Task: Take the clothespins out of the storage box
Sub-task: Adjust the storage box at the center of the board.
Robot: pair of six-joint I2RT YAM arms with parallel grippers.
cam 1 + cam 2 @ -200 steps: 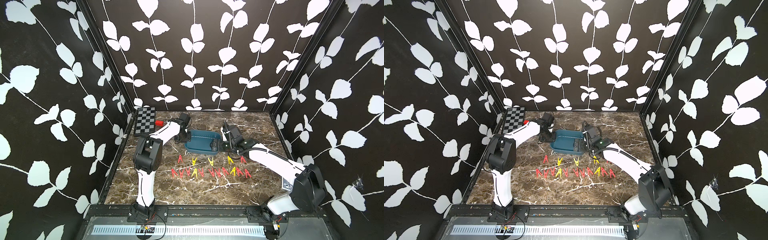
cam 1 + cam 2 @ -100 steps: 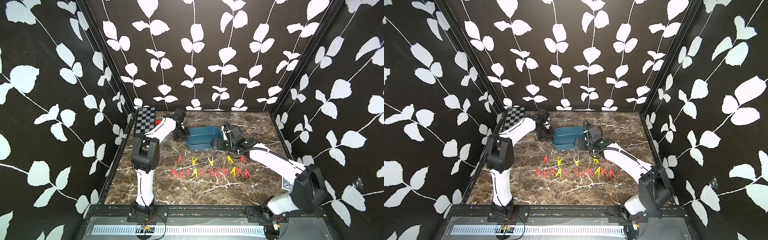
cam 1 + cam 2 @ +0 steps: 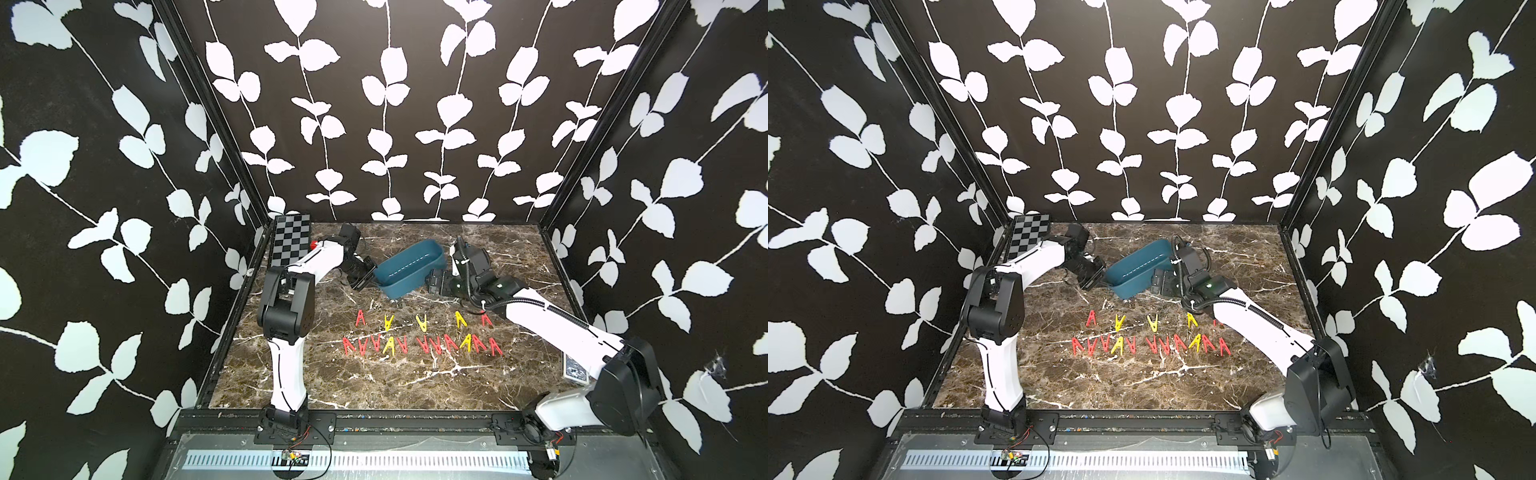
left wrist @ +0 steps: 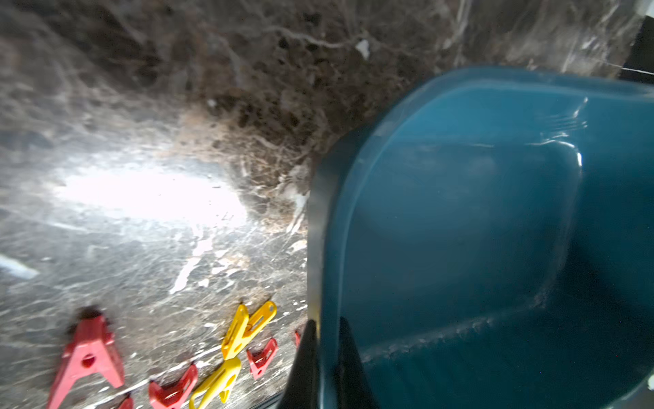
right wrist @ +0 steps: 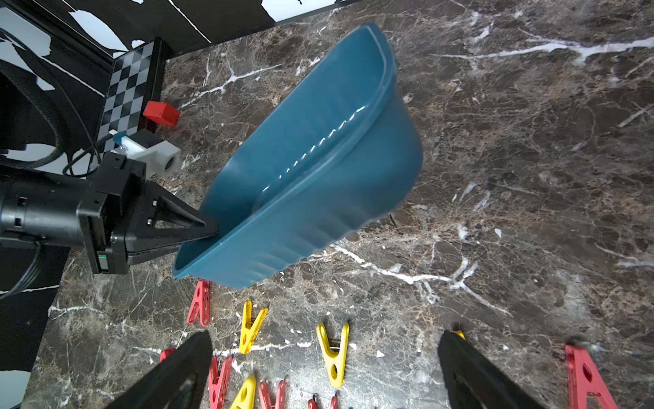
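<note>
Left wrist view: blurred. The storage box (image 4: 460, 230) fills one side, and the clothespins (image 4: 88, 354) beside it are cut off by the frame edge.
Left gripper (image 5: 211, 231): clenched on the rim at one short end of the box, with one finger inside and one outside.
Box position: tilted at the middle back of the marble table (image 3: 374, 386), behind the clothespins (image 3: 422, 323). I cannot tell whether its low edge touches the table.
Right gripper (image 3: 434, 284): jaws spread wide with nothing between them, just beside the box's other short end.
Pins laid out: two rows on the table in front of the box, mostly red with a few yellow.
Hidden pins: the right arm covers part of the red pin (image 3: 486, 320) at the right end of the back row. In the right wrist view the gripper fingers (image 5: 177, 375) block some of the front row.
Around: checkerboard (image 3: 291, 240) in the far left corner. The red block (image 5: 161, 113) next to it is mostly hidden behind the left arm in both top views.
</note>
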